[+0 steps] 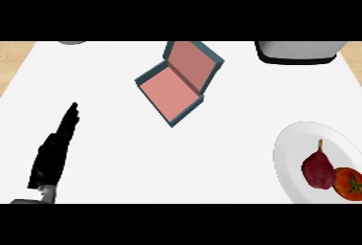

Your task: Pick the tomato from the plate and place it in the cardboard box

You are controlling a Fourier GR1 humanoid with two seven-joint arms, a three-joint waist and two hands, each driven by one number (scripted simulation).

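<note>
round red-orange tomato [349, 183] sits on white round plate [297, 143] at right edge of white worktop [212, 153], touching dark red pear-shaped fruit [319, 168] on its left. open blue-edged cardboard box with pink inside [176, 81] well apart, up centre. only black left hand [60, 139] in view, fingers straight, holding nothing, resting lower left. right hand not in view. risks, as judgement: tomato partly cut off at frame edge, so poor aim likely; fingers closing could nudge neighbouring fruit; box lies tilted, shallow, so release may roll out.
</note>
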